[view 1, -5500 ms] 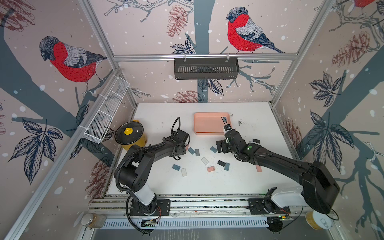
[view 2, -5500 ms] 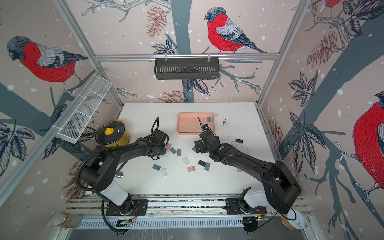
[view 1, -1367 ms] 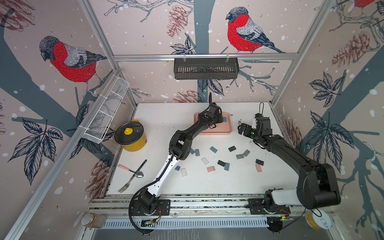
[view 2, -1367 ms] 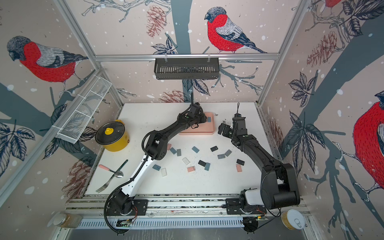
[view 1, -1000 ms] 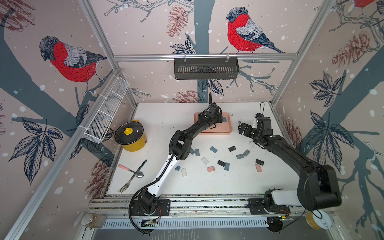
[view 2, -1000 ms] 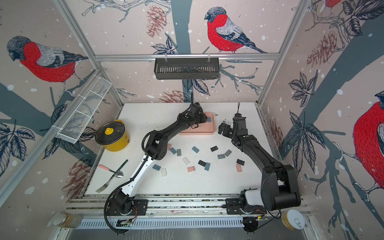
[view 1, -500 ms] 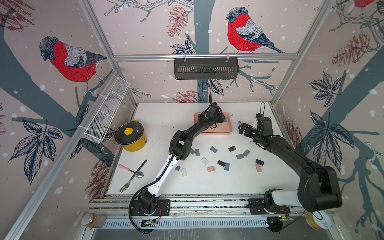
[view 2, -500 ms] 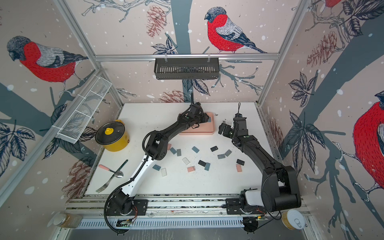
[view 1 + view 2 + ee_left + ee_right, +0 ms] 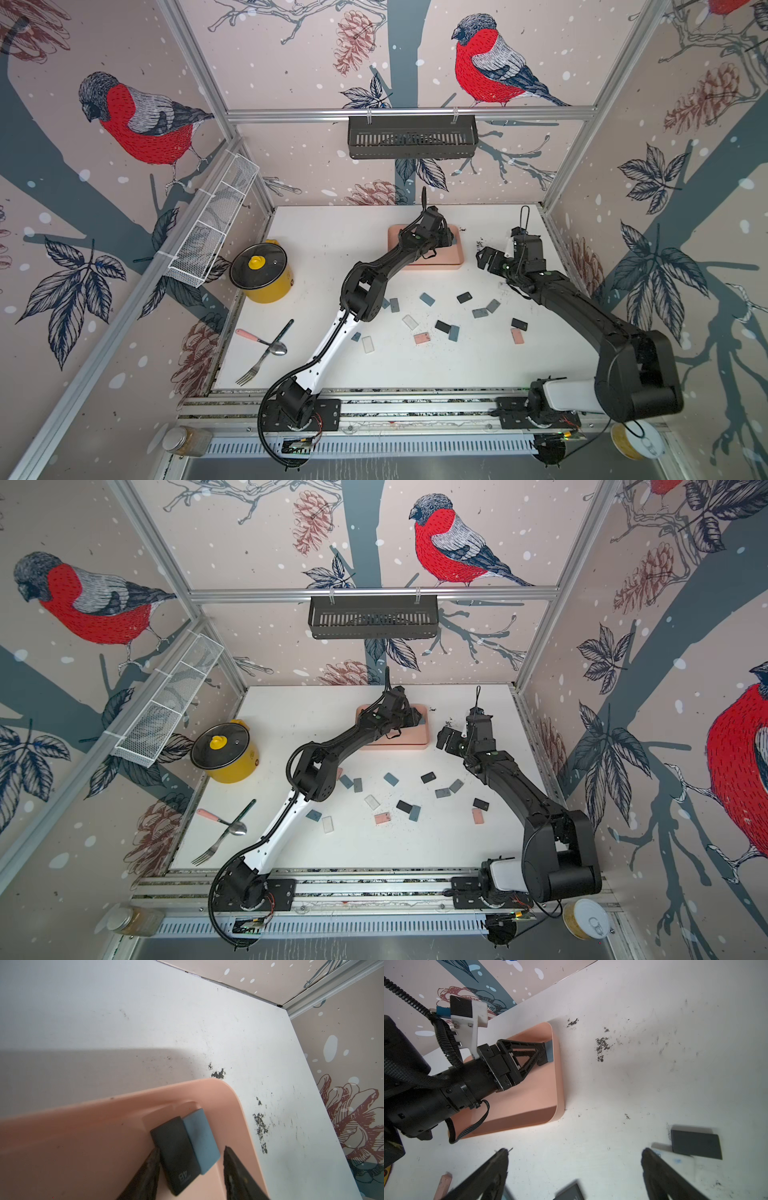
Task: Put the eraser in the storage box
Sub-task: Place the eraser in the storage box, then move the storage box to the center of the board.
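Observation:
The salmon-pink storage box (image 9: 428, 266) (image 9: 395, 746) lies at the back middle of the table. My left gripper (image 9: 451, 239) (image 9: 417, 720) reaches into its far right corner. In the left wrist view a black eraser (image 9: 176, 1151) and a blue eraser (image 9: 200, 1136) lie side by side on the box (image 9: 239, 1105) floor between the parted fingers of the left gripper (image 9: 192, 1149); a gap shows beside the blue one. My right gripper (image 9: 488, 259) (image 9: 575, 1150) hovers wide open and empty, right of the box (image 9: 558, 1076).
Several loose erasers (image 9: 442, 326) are scattered across mid-table, with dark crumbs (image 9: 601, 1047) near the box. A yellow pot (image 9: 262, 270) and a fork and spoon (image 9: 266, 353) sit at the left. A black basket (image 9: 411, 137) and a white mesh basket (image 9: 212, 232) hang on the walls.
The left jaws have spread apart over the last second, leaving the erasers lying in the box. The left arm has shifted slightly to the right; the right arm has not visibly shifted place.

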Controlling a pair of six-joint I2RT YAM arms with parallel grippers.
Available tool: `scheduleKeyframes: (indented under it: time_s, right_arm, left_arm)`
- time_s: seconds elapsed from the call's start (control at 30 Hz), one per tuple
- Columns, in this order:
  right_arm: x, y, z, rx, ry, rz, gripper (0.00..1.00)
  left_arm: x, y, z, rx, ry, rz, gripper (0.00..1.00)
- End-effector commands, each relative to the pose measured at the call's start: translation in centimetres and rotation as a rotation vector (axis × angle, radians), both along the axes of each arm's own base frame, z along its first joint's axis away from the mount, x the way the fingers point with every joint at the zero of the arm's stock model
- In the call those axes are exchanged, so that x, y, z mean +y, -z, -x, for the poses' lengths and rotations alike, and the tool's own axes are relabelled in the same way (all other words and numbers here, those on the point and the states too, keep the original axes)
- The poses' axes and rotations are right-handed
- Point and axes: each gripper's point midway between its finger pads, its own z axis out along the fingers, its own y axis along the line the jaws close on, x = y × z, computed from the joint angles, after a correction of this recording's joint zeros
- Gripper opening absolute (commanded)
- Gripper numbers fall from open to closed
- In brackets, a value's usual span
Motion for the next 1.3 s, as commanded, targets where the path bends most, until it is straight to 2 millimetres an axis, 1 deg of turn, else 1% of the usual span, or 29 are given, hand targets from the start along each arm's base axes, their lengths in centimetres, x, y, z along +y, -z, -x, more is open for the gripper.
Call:
scheduleKeyframes:
  time_s: [0.0,0.07,0.1,0.13,0.3,0.33,0.37,0.43,0.57,0.6,0.63,0.73,0.87,0.97,1.03,1.17,1.27]
  right_arm:
    - [0.4,-0.4,-0.6,-0.023,-0.008,-0.01,0.99]
    - [0.5,-0.4,-0.9,-0.022,-0.011,-0.008,1.0]
    - [0.5,-0.3,-1.0,-0.021,-0.011,-0.006,0.99]
    - [0.5,-0.2,-1.1,-0.019,-0.011,-0.003,0.98]
    - [1.2,0.5,-2.3,-0.004,-0.021,0.023,0.89]
    - [1.5,0.6,-2.6,-0.001,-0.028,0.027,0.87]
    - [1.9,1.1,-3.0,0.008,-0.034,0.029,0.85]
    - [2.5,2.2,-3.7,0.03,-0.045,0.036,0.83]
    - [3.8,4.0,-5.5,0.068,-0.074,0.056,0.8]
    - [3.9,4.4,-6.0,0.075,-0.08,0.06,0.79]
    - [4.0,4.9,-6.4,0.087,-0.085,0.07,0.77]
    - [4.2,6.1,-7.7,0.106,-0.089,0.097,0.71]
    - [4.9,7.7,-8.9,0.139,-0.107,0.141,0.63]
    - [6.0,9.0,-9.2,0.164,-0.131,0.17,0.58]
    - [6.6,9.7,-9.2,0.176,-0.136,0.202,0.54]
    - [7.1,10.7,-9.0,0.192,-0.136,0.23,0.48]
    - [7.2,11.2,-8.7,0.2,-0.136,0.263,0.39]
  left_arm:
    - [0.1,-5.6,-0.1,-0.07,0.004,0.029,0.53]
    - [0.6,-6.9,0.0,-0.079,-0.005,0.026,0.58]
    - [0.8,-7.4,0.1,-0.082,-0.006,0.027,0.74]
    - [1.1,-7.9,0.2,-0.084,-0.008,0.026,0.79]
    - [2.3,-11.1,0.8,-0.099,-0.013,0.017,0.84]
    - [2.7,-11.9,1.0,-0.102,-0.014,0.017,0.93]
    - [3.1,-12.5,1.2,-0.099,-0.015,0.015,0.98]
    - [4.2,-13.8,1.7,-0.086,-0.031,0.013,0.98]
    - [7.3,-15.1,3.5,-0.026,-0.047,0.01,0.98]
    - [8.2,-15.5,4.2,-0.027,-0.046,0.001,0.98]
    - [9.2,-15.0,5.1,-0.021,-0.048,-0.018,0.98]
    - [12.0,-15.7,7.8,-0.034,-0.063,-0.037,0.98]
    - [15.0,-16.4,11.1,-0.049,-0.096,-0.06,0.98]
    - [16.6,-15.9,13.4,-0.047,-0.1,-0.063,0.98]
    - [17.7,-15.2,14.7,-0.035,-0.112,-0.081,0.98]
    - [19.9,-14.4,16.7,-0.035,-0.15,-0.113,0.98]
    - [21.1,-13.6,17.7,-0.031,-0.171,-0.143,0.98]
